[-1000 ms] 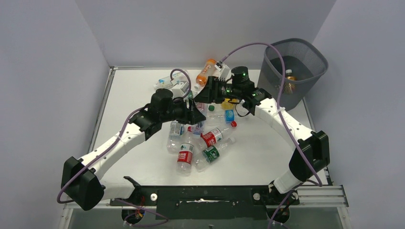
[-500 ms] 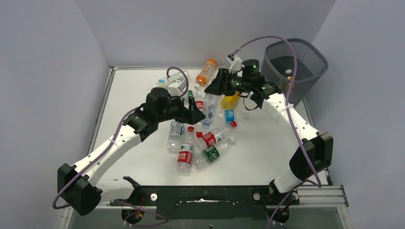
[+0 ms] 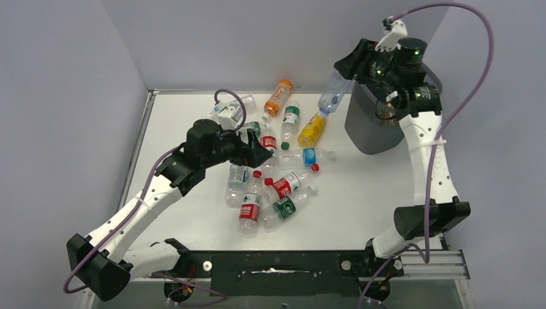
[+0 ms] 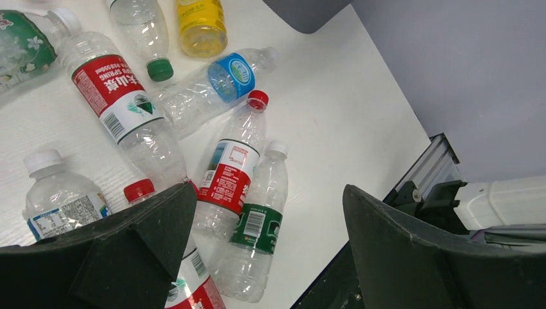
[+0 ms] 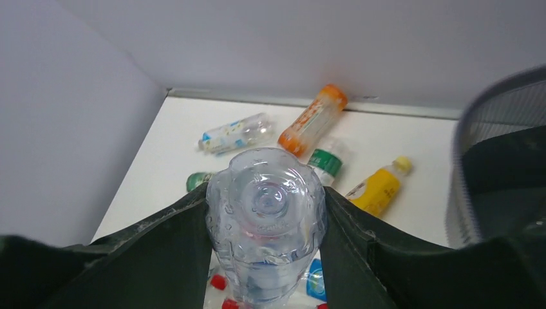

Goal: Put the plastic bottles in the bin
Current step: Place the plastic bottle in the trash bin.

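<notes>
I'm mid-carry: my right tool grips a clear blue-capped bottle raised just left of the wire-mesh bin at far right, so next I must swing it over and release, while my left tool hangs wide open over the bottles lying on the tabletop.
</notes>
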Motion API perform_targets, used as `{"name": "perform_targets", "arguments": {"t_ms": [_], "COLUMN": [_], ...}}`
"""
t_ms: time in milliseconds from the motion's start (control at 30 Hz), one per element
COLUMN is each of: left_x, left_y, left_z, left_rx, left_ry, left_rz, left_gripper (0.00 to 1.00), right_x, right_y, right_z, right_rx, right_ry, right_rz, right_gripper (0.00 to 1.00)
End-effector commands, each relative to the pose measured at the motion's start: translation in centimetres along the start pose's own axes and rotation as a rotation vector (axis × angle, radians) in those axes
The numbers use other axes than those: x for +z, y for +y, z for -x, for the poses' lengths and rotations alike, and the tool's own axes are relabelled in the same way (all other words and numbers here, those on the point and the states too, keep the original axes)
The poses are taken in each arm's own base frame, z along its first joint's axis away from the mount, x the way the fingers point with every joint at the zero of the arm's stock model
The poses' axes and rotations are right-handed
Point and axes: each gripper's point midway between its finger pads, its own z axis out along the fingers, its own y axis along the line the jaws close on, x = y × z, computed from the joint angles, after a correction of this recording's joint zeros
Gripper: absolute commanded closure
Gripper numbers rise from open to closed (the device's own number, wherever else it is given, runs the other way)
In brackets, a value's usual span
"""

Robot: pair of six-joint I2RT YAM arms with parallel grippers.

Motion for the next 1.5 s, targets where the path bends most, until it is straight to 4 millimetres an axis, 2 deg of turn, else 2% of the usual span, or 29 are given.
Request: {"name": "perform_targets", "arguments": {"t_ms": [0, 100, 233, 333, 500, 633, 767, 833, 900, 933, 1033, 1200, 1333, 1467], "left_x": [-0.5, -0.5, -0.5, -0.6, -0.4, -0.2, 0.1, 0.3, 0.4, 0.5, 0.6, 0.9, 1.0, 1.3], "left_y": [0.4, 0.8, 1.5, 1.8, 2.1, 2.3, 2.7, 2.8, 3.0, 3.1, 3.4, 3.5, 3.9, 4.5], "left_z": [0.6, 0.2, -0.4, -0.8, -1.2, -1.4, -1.7, -2.0, -2.3, -2.4, -2.6, -2.9, -3.4, -4.8], "left_rx": [0.022, 0.019, 0.013, 0.012, 0.009, 0.010, 0.005, 0.002, 0.000, -0.001, -0.006, -0.017, -0.034, -0.054], "left_ry": [-0.038, -0.028, -0.016, -0.006, 0.009, 0.020, 0.032, 0.042, 0.051, 0.054, 0.060, 0.074, 0.089, 0.139], "left_rz": [0.009, 0.018, 0.041, 0.051, 0.052, 0.054, 0.063, 0.067, 0.071, 0.075, 0.084, 0.086, 0.099, 0.119], "left_gripper": [0.15, 0.15, 0.15, 0.15, 0.14, 0.15, 0.14, 0.14, 0.14, 0.14, 0.14, 0.14, 0.14, 0.14], "right_x": [-3.2, -5.5, -8.0, -9.7, -11.2, -11.1, -9.9, -9.0, -8.3, -8.0, -7.7, -7.8, -8.2, -8.5], "right_y": [-3.7, -5.5, -8.5, -11.1, -13.9, -15.4, -17.0, -17.9, -18.7, -19.1, -19.6, -19.2, -17.9, -16.0], "right_z": [5.3, 8.2, 11.1, 12.3, 13.4, 13.5, 12.9, 12.3, 11.5, 11.1, 10.6, 10.3, 10.2, 9.4], "right_rx": [-0.037, -0.034, -0.022, -0.011, 0.013, 0.031, 0.052, 0.065, 0.080, 0.084, 0.083, 0.088, 0.088, 0.080], "right_ry": [-0.145, -0.251, -0.359, -0.406, -0.453, -0.467, -0.446, -0.419, -0.392, -0.379, -0.358, -0.346, -0.334, -0.309], "right_rz": [-0.141, -0.191, -0.254, -0.302, -0.339, -0.345, -0.354, -0.355, -0.360, -0.363, -0.372, -0.365, -0.337, -0.305], "right_gripper": [0.59, 0.57, 0.57, 0.56, 0.56, 0.56, 0.52, 0.42, 0.26, 0.22, 0.13, 0.10, 0.09, 0.07]}}
